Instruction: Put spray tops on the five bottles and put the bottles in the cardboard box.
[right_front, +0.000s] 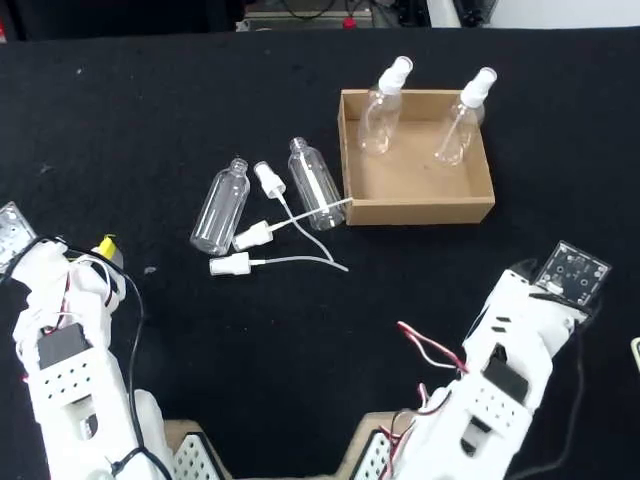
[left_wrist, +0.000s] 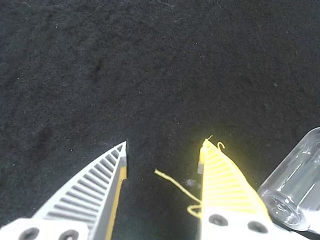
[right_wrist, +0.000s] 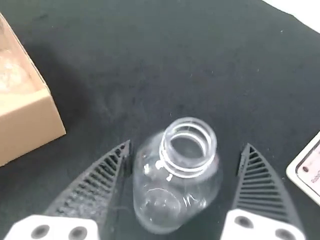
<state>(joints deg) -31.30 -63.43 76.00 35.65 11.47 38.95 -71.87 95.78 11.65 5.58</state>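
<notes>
In the high view, the cardboard box (right_front: 420, 211) is sitting at the far right of the black surface (right_front: 150, 100). A first capped bottle (right_front: 380, 115) and a second capped bottle (right_front: 462, 125) are standing in it along its far wall, so those two look finished. Left of the box, a left open bottle (right_front: 220, 205) and a right open bottle (right_front: 316, 183) are lying on their sides, the right one just beside the box wall. Three spray tops are lying among them with their tubes trailing: a far top (right_front: 268, 180), a middle top (right_front: 253, 236) and a near top (right_front: 230, 265). They are probably laid out loose so that each can be picked up in turn. The left arm (right_front: 60, 350) is sitting at the near left and the right arm (right_front: 510, 360) at the near right, both well apart from that cluster.

In the left wrist view, the left arm's jaws are hanging spread over bare surface, pinching nothing. A clear bottle base (left_wrist: 295, 185) is lying just beside one of them.

In the right wrist view, the right arm's jaws are gaping on either side of an upright uncapped bottle (right_wrist: 180, 180); whether either is touching it I cannot tell. The bottle is standing mouth up near the box corner (right_wrist: 25, 120), likely so that a top can be pressed down onto it while the jaws are steadying it. A white card (right_wrist: 306, 170) is lying nearby.
</notes>
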